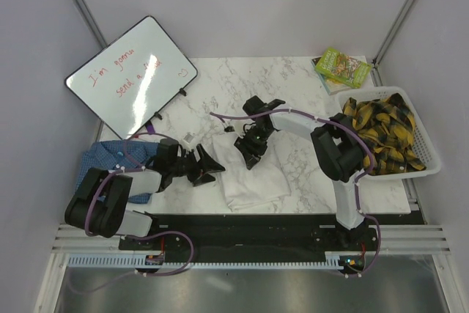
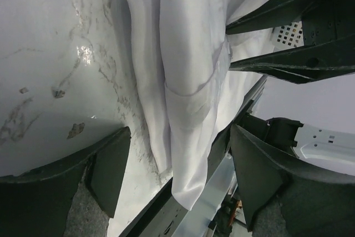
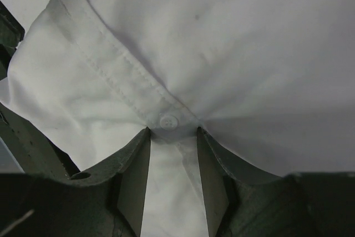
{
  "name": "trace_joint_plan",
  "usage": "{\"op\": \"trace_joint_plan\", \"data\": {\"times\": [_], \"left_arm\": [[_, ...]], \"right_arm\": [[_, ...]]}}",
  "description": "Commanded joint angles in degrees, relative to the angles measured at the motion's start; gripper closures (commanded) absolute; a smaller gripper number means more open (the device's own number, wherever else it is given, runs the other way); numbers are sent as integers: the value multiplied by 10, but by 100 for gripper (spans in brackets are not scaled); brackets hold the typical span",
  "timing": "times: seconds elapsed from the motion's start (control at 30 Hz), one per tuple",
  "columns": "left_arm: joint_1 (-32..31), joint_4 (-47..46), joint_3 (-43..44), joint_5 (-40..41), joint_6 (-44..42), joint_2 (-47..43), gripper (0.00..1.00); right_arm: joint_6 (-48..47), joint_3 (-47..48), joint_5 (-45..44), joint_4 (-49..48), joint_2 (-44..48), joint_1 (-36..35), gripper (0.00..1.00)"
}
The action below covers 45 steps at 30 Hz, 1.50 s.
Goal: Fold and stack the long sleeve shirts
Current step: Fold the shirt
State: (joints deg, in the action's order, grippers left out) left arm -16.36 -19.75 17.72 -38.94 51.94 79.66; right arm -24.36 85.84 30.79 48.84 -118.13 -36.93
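The right gripper (image 3: 173, 131) fills the bottom of its own wrist view. Its fingers (image 3: 136, 176) stand a little apart, their tips against the button placket of the white shirt (image 3: 222, 43). Cloth shows through the gap, but no fold looks pinched between them. From above, this gripper sits over the middle of the white shirt.

The left gripper (image 2: 178, 131) has its jaws spread wide and holds nothing. It lies low at the white shirt's left edge, and the layered hem runs through the open gap without either finger closing on it.

The white shirt itself lies as a compact, roughly rectangular bundle on the marble table (image 1: 293, 86), its sides turned in and several layers showing at the edge. I judge its fold to be nearly done, perhaps with only a last tuck or smoothing left.

The blue checked shirt (image 1: 110, 155) lies well to the left of the white shirt, partly under the left arm. It looks flat and roughly rectangular, but I cannot tell whether it is folded. The two shirts do not touch, so the stacking is not yet done.

To the right of the white shirt, a white basket (image 1: 432, 166) holds a yellow and black plaid cloth (image 1: 381, 133) in a loose heap.
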Motion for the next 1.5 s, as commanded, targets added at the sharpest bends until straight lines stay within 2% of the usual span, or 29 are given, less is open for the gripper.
{"op": "trace_joint_plan", "data": {"times": [0.0, 0.33, 0.87, 1.0, 1.03, 1.1, 1.13, 1.2, 1.23, 1.27, 1.33, 1.37, 1.4, 1.47], "left_arm": [[-23, -13, -5, 59, 11, 25, 19], [-47, -54, 6, 78, 24, 74, 26], [-75, -53, 24, 106, 33, 105, 36], [-75, -51, 27, 101, 33, 102, 51], [-75, -50, 28, 99, 30, 100, 64], [-72, -17, 48, 83, 9, 96, 84], [-68, 4, 59, 77, -17, 96, 98], [-44, 65, 95, 51, -46, 96, 98], [-38, 105, 113, 49, -99, 97, 98], [-29, 193, 162, 54, -130, 103, 98], [-19, 291, 244, 57, -222, 117, 98], [-17, 332, 275, 68, -257, 124, 98], [-16, 425, 306, 83, -323, 139, 98], [-16, 493, 381, 131, -372, 151, 98]], "right_arm": [[13, -1, 5, -22, -20, 16, 53], [12, 0, 8, -21, -24, 25, 54], [13, 4, 16, -22, -34, 25, 55], [15, 5, 19, -22, -34, 25, 55], [17, 5, 21, -23, -36, 25, 55], [22, 5, 26, -23, -35, 26, 55], [25, 5, 29, -23, -33, 27, 55], [40, 6, 50, -23, -26, 40, 54], [48, 7, 57, -20, -19, 47, 54], [54, 12, 65, -17, -14, 55, 53], [70, 22, 95, -8, 3, 86, 52], [76, 26, 103, -4, 10, 98, 52], [77, 36, 118, 2, 21, 119, 52], [77, 42, 125, 17, 34, 150, 51]]}}
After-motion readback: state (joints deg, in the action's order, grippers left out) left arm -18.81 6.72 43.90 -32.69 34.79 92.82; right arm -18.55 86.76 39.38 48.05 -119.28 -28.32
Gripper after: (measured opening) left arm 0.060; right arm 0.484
